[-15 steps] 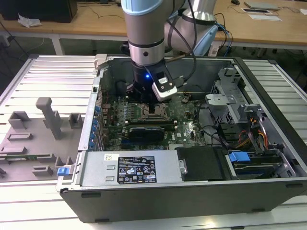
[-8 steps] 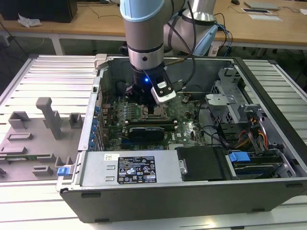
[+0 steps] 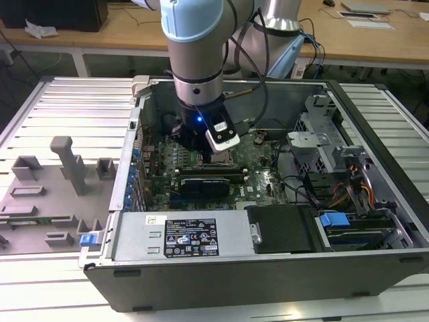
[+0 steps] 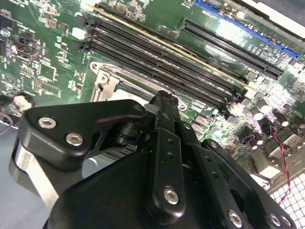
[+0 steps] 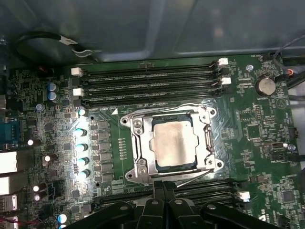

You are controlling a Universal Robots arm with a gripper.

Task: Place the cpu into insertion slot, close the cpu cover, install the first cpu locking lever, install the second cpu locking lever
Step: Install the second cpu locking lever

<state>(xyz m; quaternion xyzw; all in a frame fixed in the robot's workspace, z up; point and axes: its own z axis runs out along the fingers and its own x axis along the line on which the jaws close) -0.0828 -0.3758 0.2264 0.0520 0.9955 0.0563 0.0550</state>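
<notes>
Closest in, the tool (image 5: pixel 163 185) has its two black fingers pressed together with nothing between them, tips poised right at the near edge of the insertion slot (image 5: pixel 176 168). And there is the cpu (image 5: pixel 174 143), lying flat and square inside that slot, pale metal top facing up. The cpu cover (image 5: pixel 138 143) looks to be down around it, its silver frame bordering the chip on all sides. A thin wire lever (image 5: pixel 188 175) runs along the socket edge nearest the fingers, so my read is that lever work is the step in hand.

To do it well, the closed tips want to bear on the wire itself, not on the cover or the green board (image 5: pixel 257 138), and push in line with the lever's swing so it tucks under its catch without skidding onto the pins and parts beside it.

Now the count: one cpu, one slot, one cover, one tool. Four bright screws mark the socket's corners. Beyond it lie what I make out as four long black memory slots (image 5: pixel 147 81), side by side. Farther out, in the exterior view, one arm (image 3: pixel 194 54) reaches into one open computer case (image 3: pixel 268 282) on the ribbed table (image 3: pixel 67 107).
</notes>
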